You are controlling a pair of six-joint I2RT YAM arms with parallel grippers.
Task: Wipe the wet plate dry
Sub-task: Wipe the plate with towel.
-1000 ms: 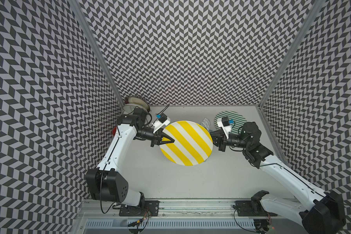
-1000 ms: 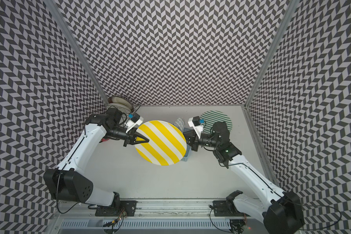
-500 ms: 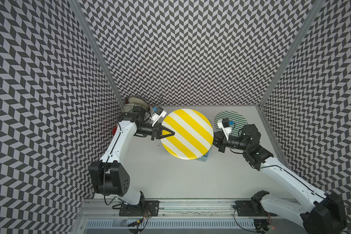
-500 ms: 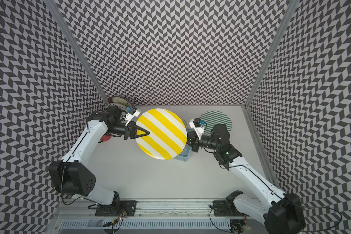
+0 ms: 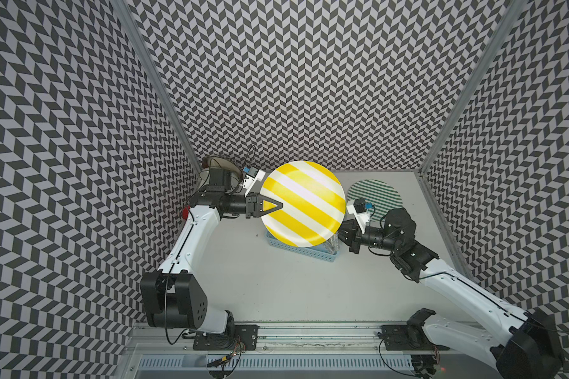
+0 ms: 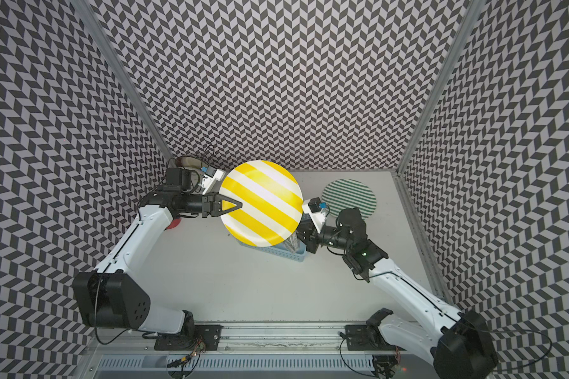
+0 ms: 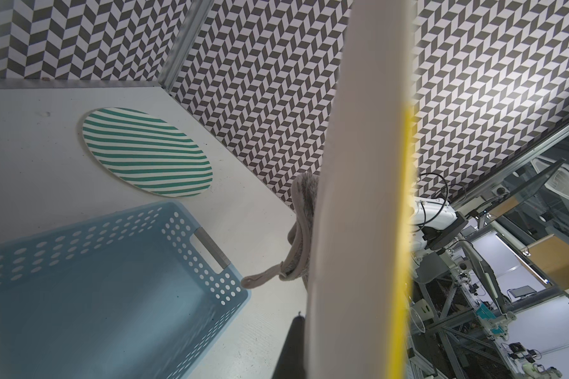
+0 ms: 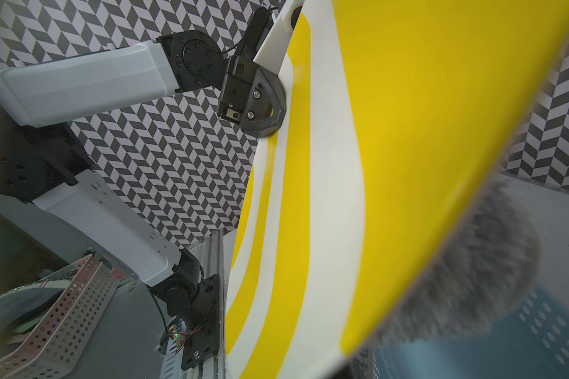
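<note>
Left arm point(image 5: 191, 242) rose from its base, elbow bent, forearm level and pointing inward. Its hand point(image 5: 273, 206) was clamped on the rim of a yellow-striped plate point(image 5: 304, 203), holding it aloft. Right arm point(image 5: 457, 282) reached in from the opposite side, and its hand point(image 5: 345, 229) pinched a grey cloth point(image 7: 301, 229) against the plate's underside.

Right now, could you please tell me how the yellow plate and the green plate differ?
The yellow plate is held off the table, its rim pinched by the left gripper; the green plate lies flat on the table. The yellow plate has broad stripes, the green plate thin ones. A grey cloth is at the yellow plate's underside; nothing touches the green plate. Both are round with white stripes.
</note>
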